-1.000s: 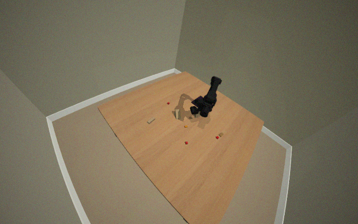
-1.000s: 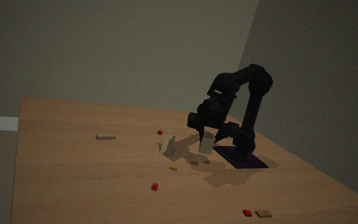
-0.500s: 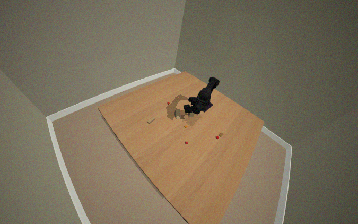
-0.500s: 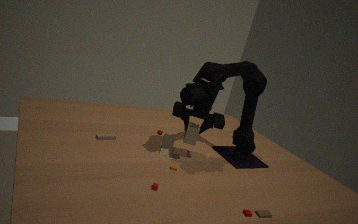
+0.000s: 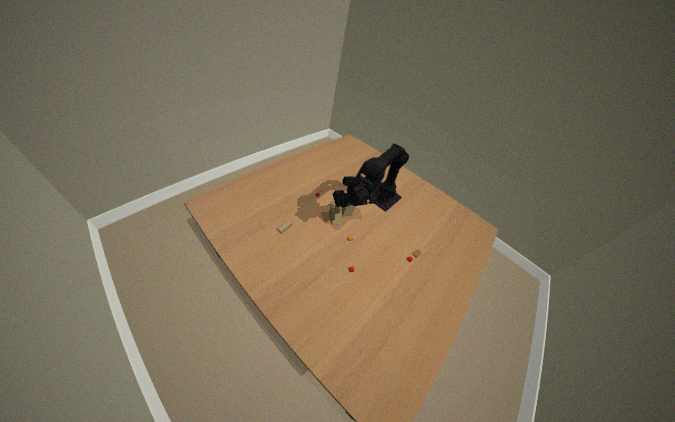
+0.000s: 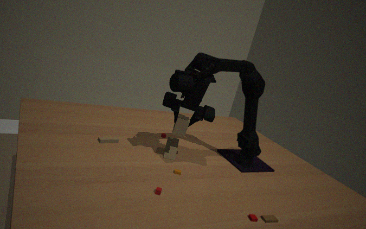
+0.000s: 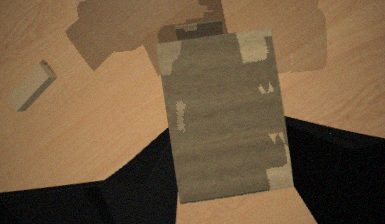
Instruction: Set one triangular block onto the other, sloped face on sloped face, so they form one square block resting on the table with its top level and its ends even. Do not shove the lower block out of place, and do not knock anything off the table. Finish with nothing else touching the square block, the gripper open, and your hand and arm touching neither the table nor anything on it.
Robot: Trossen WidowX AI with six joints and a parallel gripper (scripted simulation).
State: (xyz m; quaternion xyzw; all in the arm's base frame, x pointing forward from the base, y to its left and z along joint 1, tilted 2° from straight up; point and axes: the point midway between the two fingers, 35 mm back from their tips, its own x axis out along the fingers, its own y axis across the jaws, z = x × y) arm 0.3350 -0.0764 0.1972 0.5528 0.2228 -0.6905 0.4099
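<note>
Halfway there — gripper (image 6: 184, 119) clamped on upper triangular block (image 6: 180, 127), held above lower triangular block (image 6: 171, 148).
Left to do — mating slopes, levelling, letting go, pulling clear.

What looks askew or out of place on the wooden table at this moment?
The pale triangular block held in the black gripper hangs tilted above the second pale triangular block on the wooden table, with a gap between them. Small red, yellow and brown pieces lie scattered, but nothing looks spilled or damaged.
</note>
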